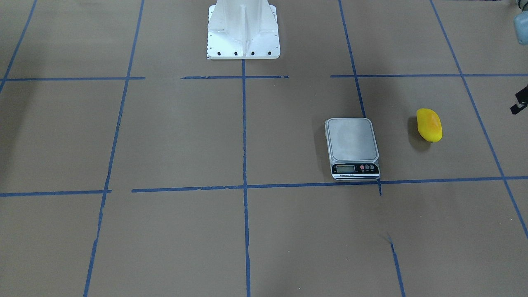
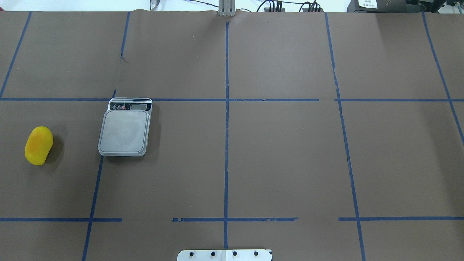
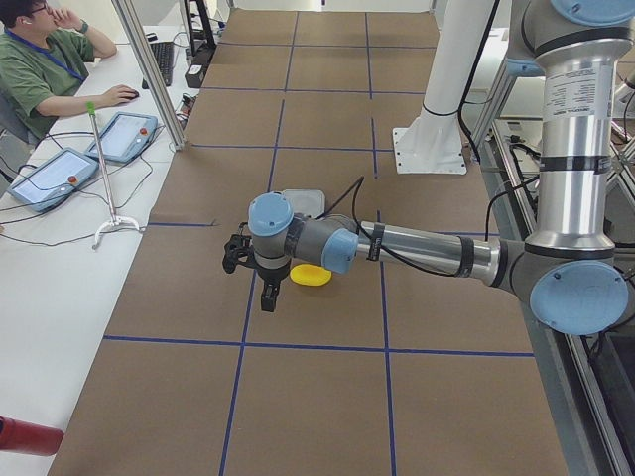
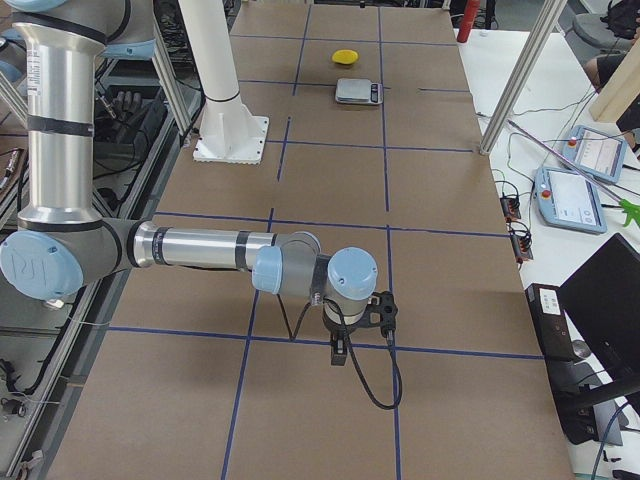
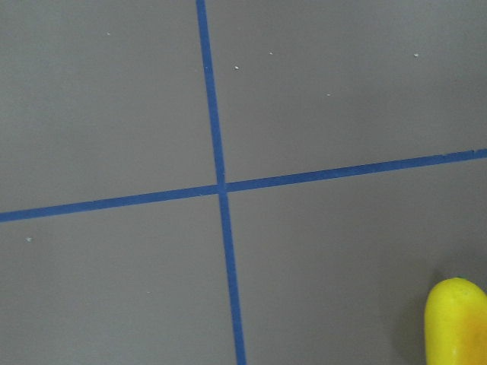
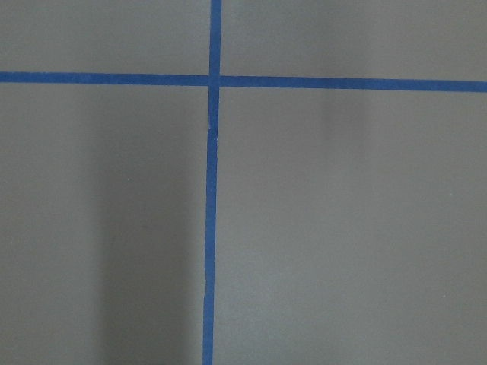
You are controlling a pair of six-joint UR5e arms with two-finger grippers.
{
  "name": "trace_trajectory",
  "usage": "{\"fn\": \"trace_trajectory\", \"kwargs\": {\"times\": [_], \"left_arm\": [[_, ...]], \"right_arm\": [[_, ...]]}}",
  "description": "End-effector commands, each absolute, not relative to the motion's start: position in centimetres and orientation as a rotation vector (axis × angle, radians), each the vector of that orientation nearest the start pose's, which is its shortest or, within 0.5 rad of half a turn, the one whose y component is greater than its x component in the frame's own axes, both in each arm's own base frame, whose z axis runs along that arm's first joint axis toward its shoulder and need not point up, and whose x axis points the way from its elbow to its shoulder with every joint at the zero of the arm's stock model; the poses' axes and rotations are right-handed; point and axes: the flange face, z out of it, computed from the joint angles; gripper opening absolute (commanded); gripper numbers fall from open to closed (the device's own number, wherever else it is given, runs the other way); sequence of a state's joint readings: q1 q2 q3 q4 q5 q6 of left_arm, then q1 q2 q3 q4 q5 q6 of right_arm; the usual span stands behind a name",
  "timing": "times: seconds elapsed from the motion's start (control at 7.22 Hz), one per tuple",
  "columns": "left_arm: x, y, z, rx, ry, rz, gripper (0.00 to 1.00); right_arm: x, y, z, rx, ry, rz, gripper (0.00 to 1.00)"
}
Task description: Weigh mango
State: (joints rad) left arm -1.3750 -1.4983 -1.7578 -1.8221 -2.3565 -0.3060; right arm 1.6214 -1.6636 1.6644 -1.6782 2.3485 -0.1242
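The mango [image 2: 38,145] is a small yellow fruit with an orange blush, lying on the brown table near its left end; it also shows in the front view [image 1: 429,125] and at the left wrist view's lower right corner [image 5: 456,323]. The scale [image 2: 125,131], silver platform bare, sits to the mango's right with its display facing away from the robot. My left gripper [image 3: 253,283] hovers above the table just beside the mango; only a black sliver of it shows at the front view's right edge, and it is open. My right gripper [image 4: 362,338] hangs over bare table far from both; it is open.
Blue tape lines [image 2: 226,145] grid the table. The white robot base [image 1: 243,31] stands at the table's robot side. In the left side view an operator [image 3: 45,64] sits at a side bench with tablets [image 3: 124,134] and cables.
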Motion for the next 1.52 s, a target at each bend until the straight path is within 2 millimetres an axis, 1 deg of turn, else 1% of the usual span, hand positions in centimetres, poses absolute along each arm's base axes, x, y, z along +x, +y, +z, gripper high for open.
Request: {"fn": "trace_trajectory", "kwargs": {"times": [0.0,0.28,0.42,0.55,0.69,0.97,1.38], "left_arm": [[10.4,-45.8,56.6,0.111,0.901,0.009,1.00],[17.2,-44.4,57.1,0.098,0.893,-0.034,1.00],[19.1,-43.8,58.7,0.095,0.897,-0.032,1.00],[19.6,-43.5,59.8,0.094,0.901,-0.023,1.00],[20.8,-43.0,59.7,0.073,0.904,-0.021,1.00],[22.5,-42.5,59.7,0.071,0.890,-0.002,1.00],[23.1,-42.5,60.0,0.064,0.880,-0.005,1.00]], "right_arm": [[8.6,-44.1,66.6,-0.032,-0.783,-0.029,1.00],[8.6,-44.1,66.6,-0.031,-0.783,-0.029,1.00],[8.6,-44.0,66.7,-0.034,-0.783,-0.028,1.00],[8.6,-44.1,66.6,-0.032,-0.783,-0.029,1.00],[8.6,-44.0,66.7,-0.034,-0.783,-0.028,1.00],[8.6,-44.0,66.7,-0.034,-0.783,-0.028,1.00],[8.6,-44.1,66.6,-0.032,-0.783,-0.029,1.00]]}}
